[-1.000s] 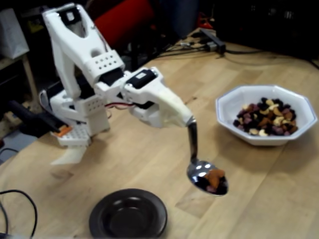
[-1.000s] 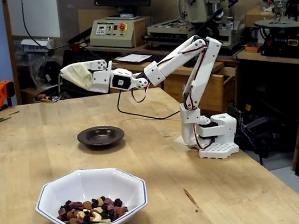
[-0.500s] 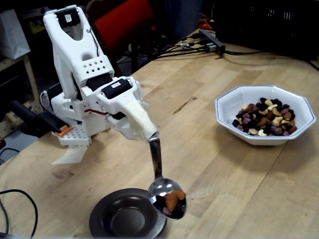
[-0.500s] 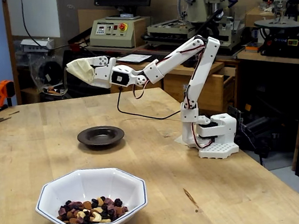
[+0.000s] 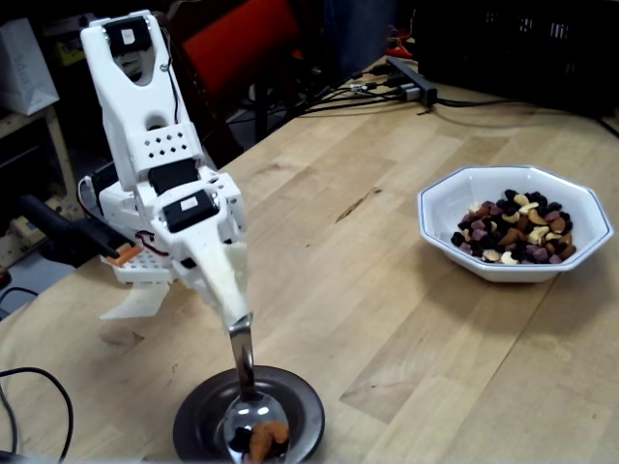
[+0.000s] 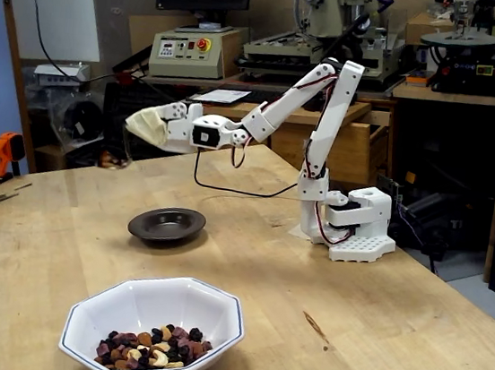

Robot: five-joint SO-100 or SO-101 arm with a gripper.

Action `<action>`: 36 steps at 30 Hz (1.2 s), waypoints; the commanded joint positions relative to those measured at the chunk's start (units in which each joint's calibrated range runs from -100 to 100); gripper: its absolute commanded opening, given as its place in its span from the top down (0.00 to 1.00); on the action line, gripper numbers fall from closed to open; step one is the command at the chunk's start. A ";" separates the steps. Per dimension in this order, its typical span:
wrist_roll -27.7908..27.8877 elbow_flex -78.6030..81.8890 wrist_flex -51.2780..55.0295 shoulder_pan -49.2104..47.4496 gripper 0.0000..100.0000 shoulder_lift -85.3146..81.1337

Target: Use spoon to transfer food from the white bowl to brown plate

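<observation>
Now your pincer is pinching the spoon at the top of its handle, under a pale wrap. Its loaded end hangs over the brown plate, carrying a few pieces of food. Stiff, slick metal like this would likely twist in a loose hold, so grip high and tip slowly; the nuts are light and roll easily. Across the desk, the white bowl sits well apart, holding most of the mix.

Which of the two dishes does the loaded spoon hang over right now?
The brown plate, dark and round; the spoon hangs over it, far from the white bowl.
</observation>
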 commanded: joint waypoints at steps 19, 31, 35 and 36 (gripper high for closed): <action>0.05 11.48 8.83 0.31 0.96 -28.50; 0.05 13.25 18.39 0.53 0.96 -36.71; 0.05 12.99 22.82 0.53 0.96 -37.82; 0.05 12.99 23.61 0.53 0.96 -38.34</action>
